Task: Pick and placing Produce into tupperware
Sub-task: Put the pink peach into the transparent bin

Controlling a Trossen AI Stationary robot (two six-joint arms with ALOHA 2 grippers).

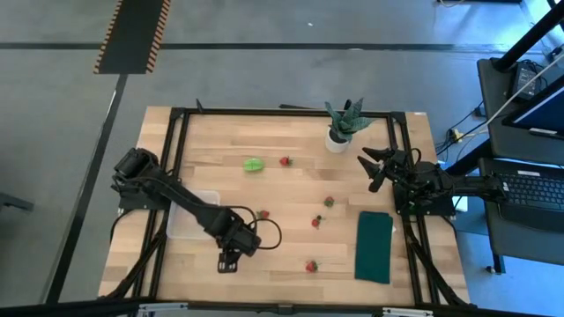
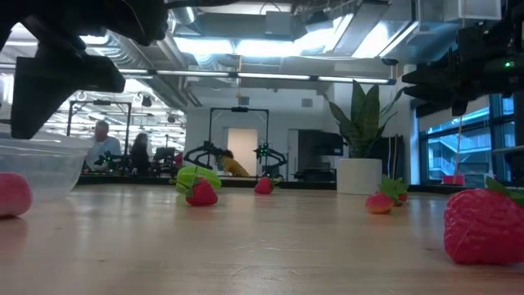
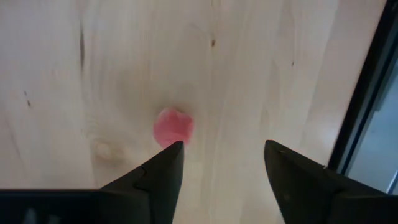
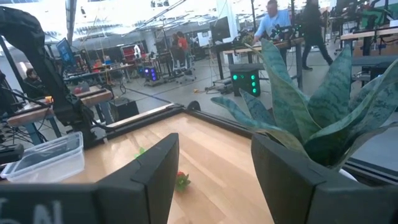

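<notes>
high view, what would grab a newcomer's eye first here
Red strawberries lie scattered over the middle of the wooden table. The left pincer, open, sits near the front edge beside the clear tupperware. The right pincer, open, waits at the right side by the spiky potted plant, with a dark green cloth below it.

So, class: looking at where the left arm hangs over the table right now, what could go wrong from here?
1. The left gripper is open, but the strawberry lies off towards one finger, not centred, so closing may knock it aside.
2. The tupperware sits right beside that arm; a swing could shove it.
3. The other pieces lie scattered, so some need a longer reach.
</notes>
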